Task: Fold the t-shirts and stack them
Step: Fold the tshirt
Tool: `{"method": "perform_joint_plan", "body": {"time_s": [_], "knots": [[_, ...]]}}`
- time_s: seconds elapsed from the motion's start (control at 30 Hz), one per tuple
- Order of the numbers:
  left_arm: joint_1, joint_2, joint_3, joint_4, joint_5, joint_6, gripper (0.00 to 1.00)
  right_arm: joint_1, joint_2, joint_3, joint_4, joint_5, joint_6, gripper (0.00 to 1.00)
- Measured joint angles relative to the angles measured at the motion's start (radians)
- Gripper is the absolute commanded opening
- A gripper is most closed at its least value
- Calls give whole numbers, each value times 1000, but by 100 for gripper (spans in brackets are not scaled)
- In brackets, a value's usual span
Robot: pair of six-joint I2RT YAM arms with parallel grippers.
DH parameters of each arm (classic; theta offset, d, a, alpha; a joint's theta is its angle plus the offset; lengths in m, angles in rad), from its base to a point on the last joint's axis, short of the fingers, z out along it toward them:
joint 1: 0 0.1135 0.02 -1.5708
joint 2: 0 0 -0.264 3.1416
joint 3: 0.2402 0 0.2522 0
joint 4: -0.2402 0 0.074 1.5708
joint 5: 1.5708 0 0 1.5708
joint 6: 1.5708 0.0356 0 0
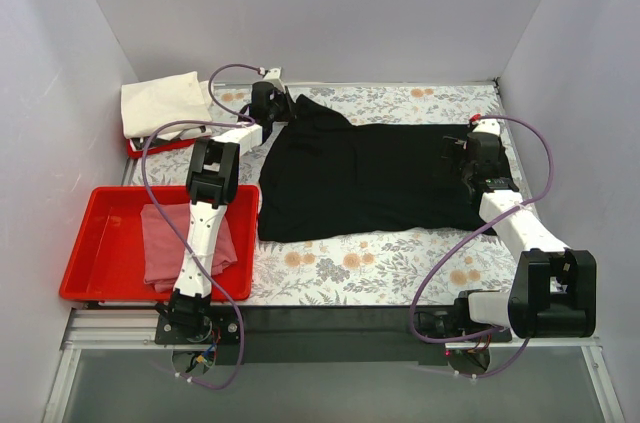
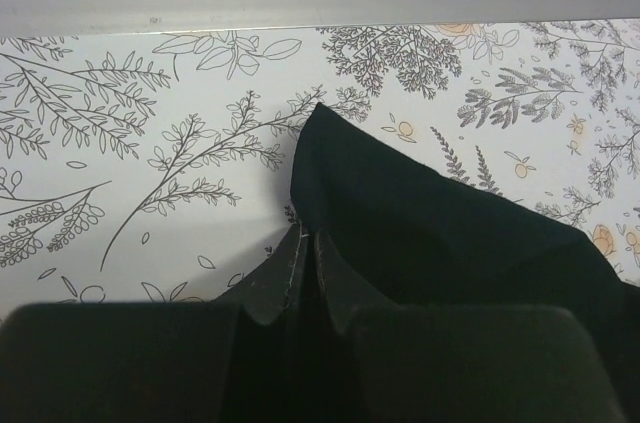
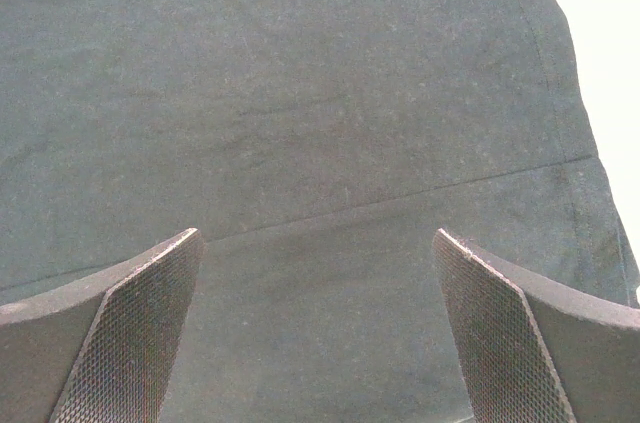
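**A:** From above, where does the black t-shirt lie?

**B:** The black t-shirt is spread on the floral table and fills its middle. Its long axis runs left to right, across the front of the arms. I cannot tell which end is the collar.

**A:** And the arms?

**B:** The left pincer is at the shirt's far left corner, where the cloth comes to a point. The right pincer is over the shirt's right end. From up here I cannot tell how either one's jaws stand.

**A:** The other shirts?

**B:** The pink t-shirt lies in the near red tray on the left, partly under the left arm. The cream t-shirt lies on the far red tray in the far left corner.

**A:** What does the left wrist view show?

**B:** The left pincer is clenched on the black t-shirt. At most a thin edge of cloth is squeezed between its fingers. Beyond them the cloth comes to a peak that points toward the table's far edge.

**A:** And the right wrist view?

**B:** The right pincer is released, its fingers wide apart. Black cloth fills the view beneath, with a stitched line crossing it from side to side. I cannot tell whether the tips touch the cloth.
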Motion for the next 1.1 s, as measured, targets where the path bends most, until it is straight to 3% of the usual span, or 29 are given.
{"method": "perform_joint_plan", "body": {"time_s": [0.3, 0.53, 1.1], "knots": [[-1, -3, -1, -6, -39, -17, 0, 0, 0, 3, -5, 1, 0, 88], [-2, -76, -81, -33, -69, -49, 0, 0, 0, 3, -11, 2, -1, 88], [-3, -204, -100, -85, -81, -80, 0, 0, -43, 3, -22, 0, -7, 88]]}}
